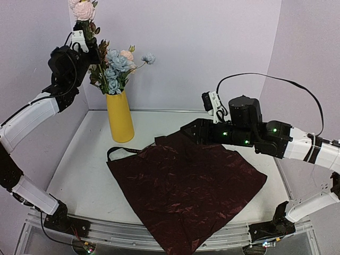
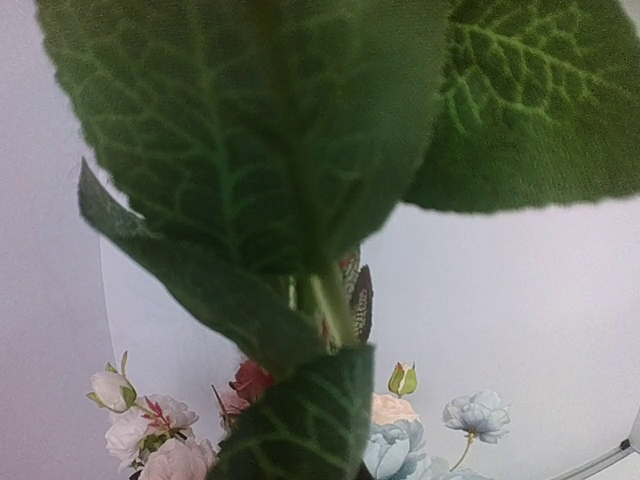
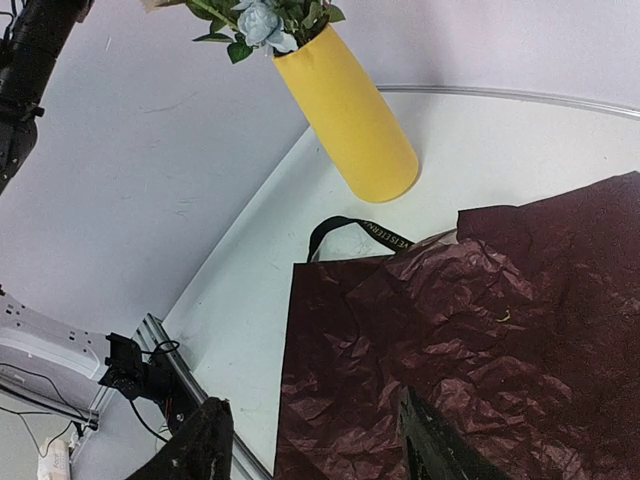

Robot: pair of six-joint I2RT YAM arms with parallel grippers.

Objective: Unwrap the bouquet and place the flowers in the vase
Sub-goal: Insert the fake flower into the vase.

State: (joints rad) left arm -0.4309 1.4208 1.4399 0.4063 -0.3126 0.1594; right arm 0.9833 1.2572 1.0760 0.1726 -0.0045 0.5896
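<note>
Flowers (image 1: 114, 69) are mostly seen in the vase (image 1: 119, 117), far left on the desk (image 1: 85, 175). What is left?

— One pink rose (image 1: 83, 9), pinched in the left jaws above the mouth, is to be lowered. Right jaws are held apart, empty, over the spread paper (image 1: 186, 186). Walls are close behind; room is open overhead.

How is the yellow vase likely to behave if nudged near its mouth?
The vase is tall and slim, standing free on the table, so a push up high would probably tip it rather than slide it. The flowers bunched above its mouth likely make it a bit top-heavy. Its smooth, plain wall looks rigid, possibly slippery to grip.
</note>
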